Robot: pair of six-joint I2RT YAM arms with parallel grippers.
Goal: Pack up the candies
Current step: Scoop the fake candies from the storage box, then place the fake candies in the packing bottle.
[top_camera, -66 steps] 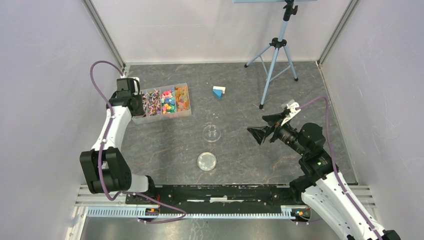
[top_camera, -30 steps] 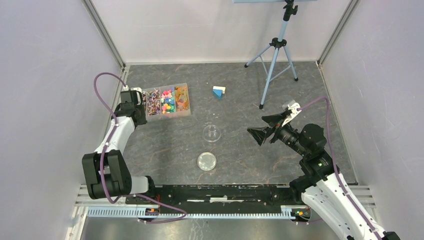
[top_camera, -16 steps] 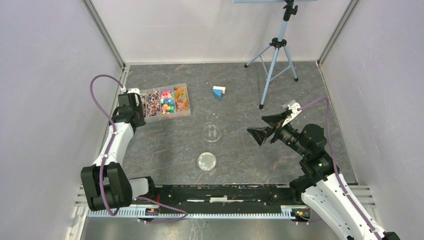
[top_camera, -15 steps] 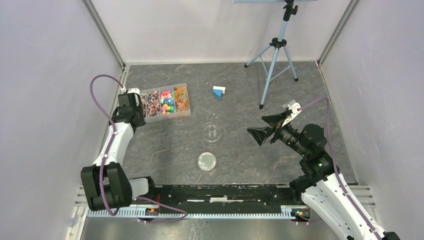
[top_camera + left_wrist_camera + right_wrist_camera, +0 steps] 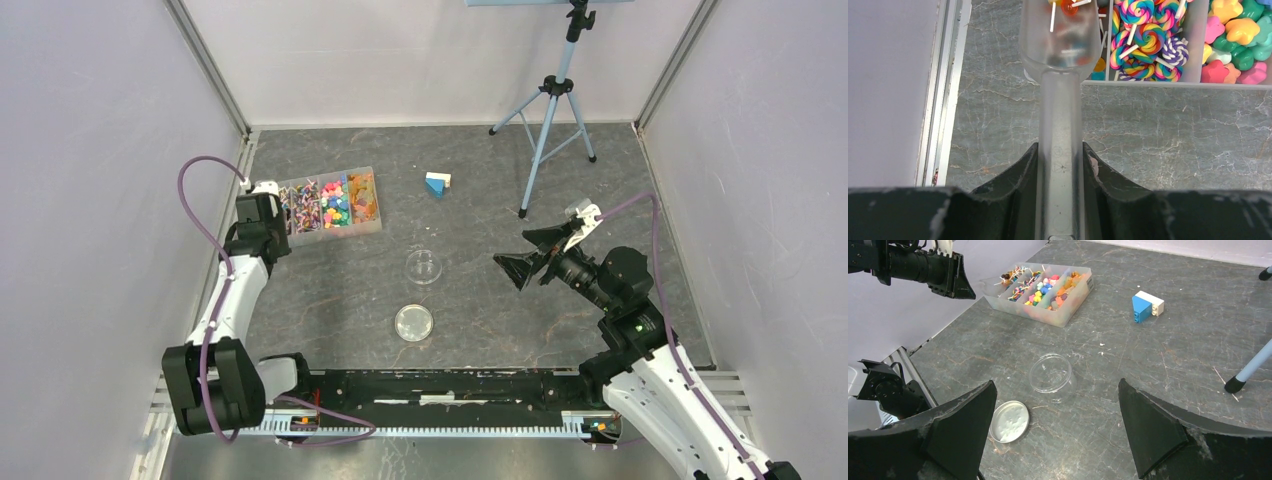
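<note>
The candies [image 5: 335, 203] fill a clear four-part box [image 5: 330, 232] at the back left: swirl lollipops [image 5: 1148, 40], star sweets [image 5: 1233, 40] and orange sweets [image 5: 1068, 282]. My left gripper [image 5: 258, 218] is shut on the handle of a clear plastic scoop [image 5: 1060, 45]; its jaws [image 5: 1060, 150] clamp the handle. The scoop's bowl hangs over the box's left end and holds a lollipop or two. My right gripper [image 5: 520, 255] is open and empty, raised right of the clear jar [image 5: 424, 266]. In the right wrist view the gripper [image 5: 1055, 381] frames the jar [image 5: 1050, 372].
The jar's metal lid [image 5: 414, 322] lies flat in front of the jar, also seen in the right wrist view [image 5: 1009, 421]. A blue-and-white block [image 5: 437, 184] sits behind the jar. A tripod [image 5: 550, 110] stands at the back right. The left wall rail [image 5: 943, 90] runs close to the scoop.
My left gripper has drawn back from the box's left end toward the near edge, taking the scoop with it. The right arm has not moved.
</note>
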